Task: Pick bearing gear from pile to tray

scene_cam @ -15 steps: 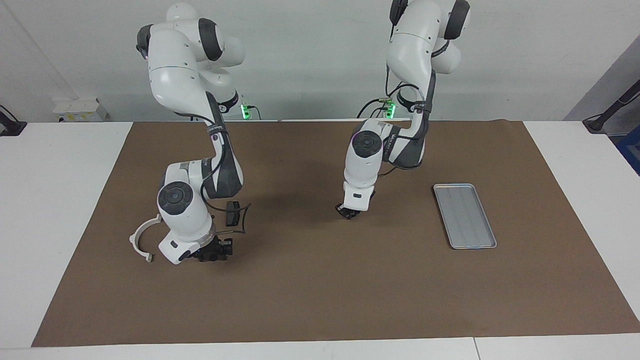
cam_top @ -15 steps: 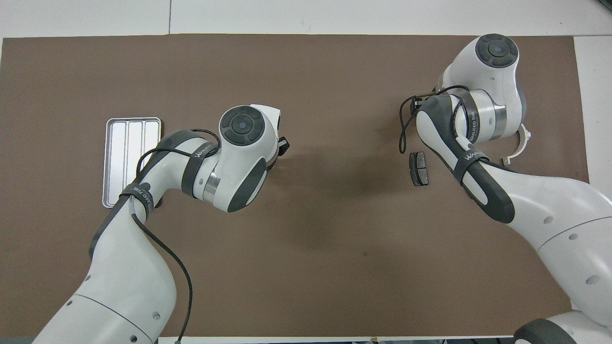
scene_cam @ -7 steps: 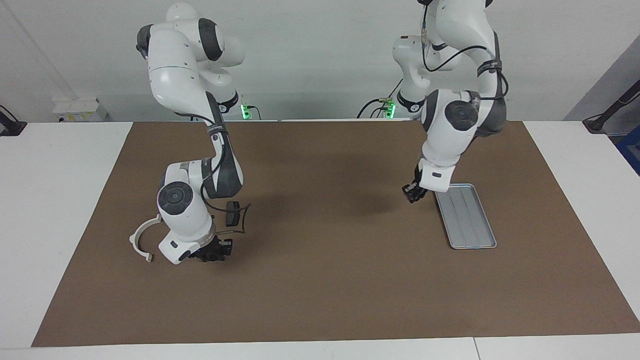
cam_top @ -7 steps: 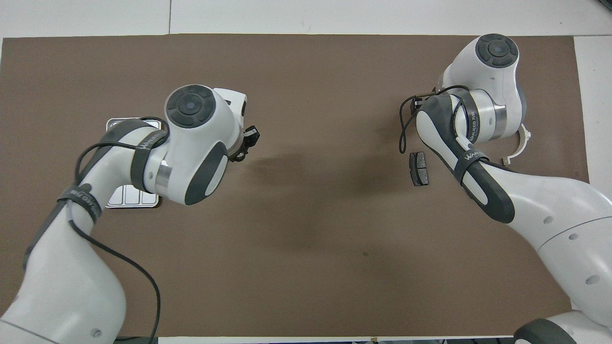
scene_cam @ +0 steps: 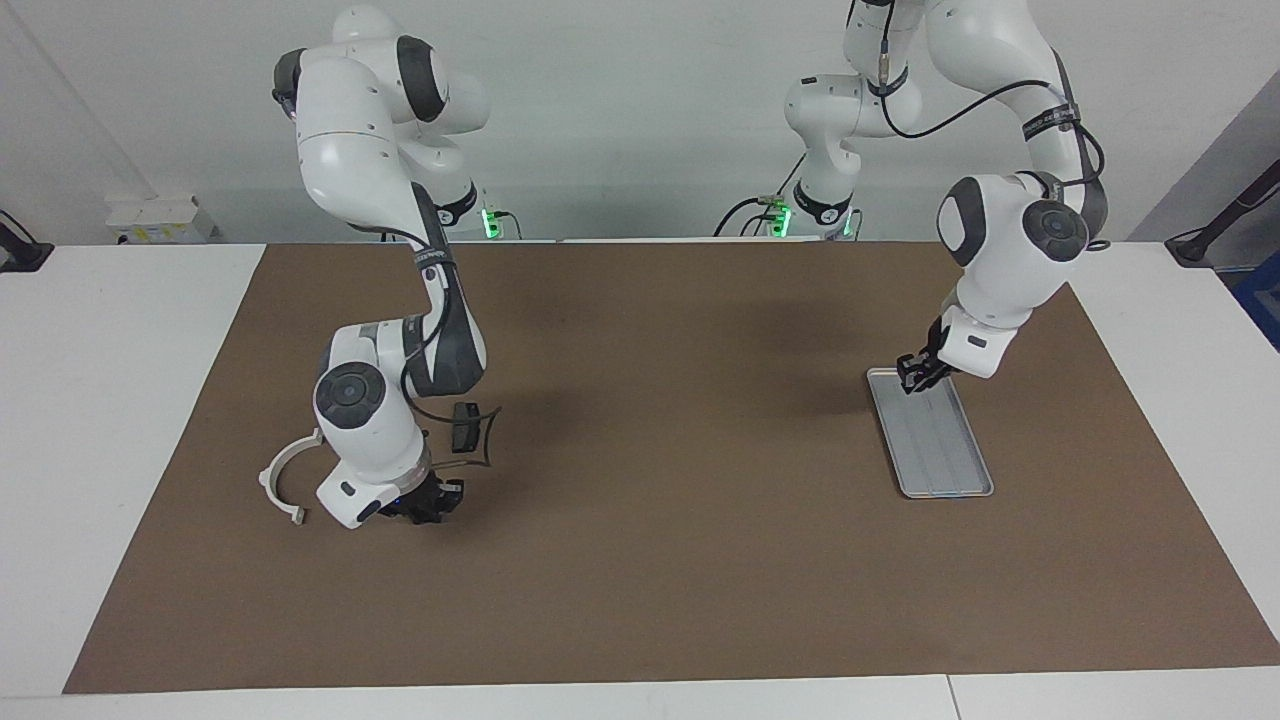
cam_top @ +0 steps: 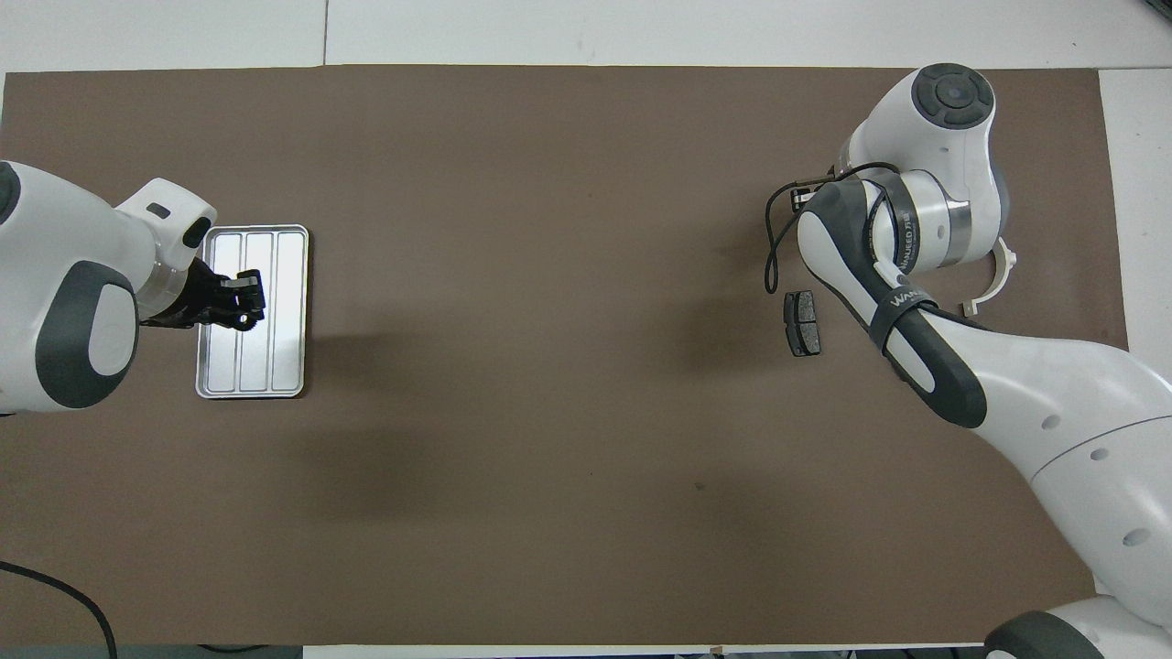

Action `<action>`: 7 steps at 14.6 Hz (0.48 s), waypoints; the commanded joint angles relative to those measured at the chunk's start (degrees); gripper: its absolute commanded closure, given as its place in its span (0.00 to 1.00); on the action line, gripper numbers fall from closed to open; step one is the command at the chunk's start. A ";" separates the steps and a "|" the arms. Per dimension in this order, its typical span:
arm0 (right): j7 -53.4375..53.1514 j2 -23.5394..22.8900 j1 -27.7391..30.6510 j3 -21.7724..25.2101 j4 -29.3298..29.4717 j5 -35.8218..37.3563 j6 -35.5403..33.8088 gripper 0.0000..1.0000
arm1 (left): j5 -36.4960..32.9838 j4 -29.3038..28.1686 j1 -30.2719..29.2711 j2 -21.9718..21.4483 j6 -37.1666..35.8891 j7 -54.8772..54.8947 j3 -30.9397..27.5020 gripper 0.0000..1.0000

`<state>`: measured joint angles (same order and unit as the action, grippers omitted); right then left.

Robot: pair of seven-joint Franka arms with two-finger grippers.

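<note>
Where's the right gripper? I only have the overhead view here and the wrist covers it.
Observer: The right gripper is low at the mat, beside the white half-ring bracket and farther from the robots than the brake pad.
Operator: Shut?
Observer: Not yet, it is still closing. I cannot tell whether a part sits between the tips.
Operator: Is the left gripper down on the tray?
Observer: The left gripper hangs over the middle of the tray. I cannot confirm that it touches.
</note>
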<state>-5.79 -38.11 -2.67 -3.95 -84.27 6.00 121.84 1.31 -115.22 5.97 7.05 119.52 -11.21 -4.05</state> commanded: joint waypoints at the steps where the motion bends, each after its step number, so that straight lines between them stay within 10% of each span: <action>1: 2.01 0.32 0.92 -0.71 -0.37 0.77 0.33 0.85 | -0.43 -6.85 -1.74 -2.39 6.33 2.42 0.71 1.00; 7: 1.22 0.58 -0.57 -0.71 2.61 0.33 -5.70 1.00 | -0.43 -11.25 -3.24 -2.13 11.26 2.33 0.71 1.00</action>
<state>-5.54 -38.05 -2.87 -4.09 -83.53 6.00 120.18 1.31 -122.99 3.52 6.88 127.74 -9.54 -3.93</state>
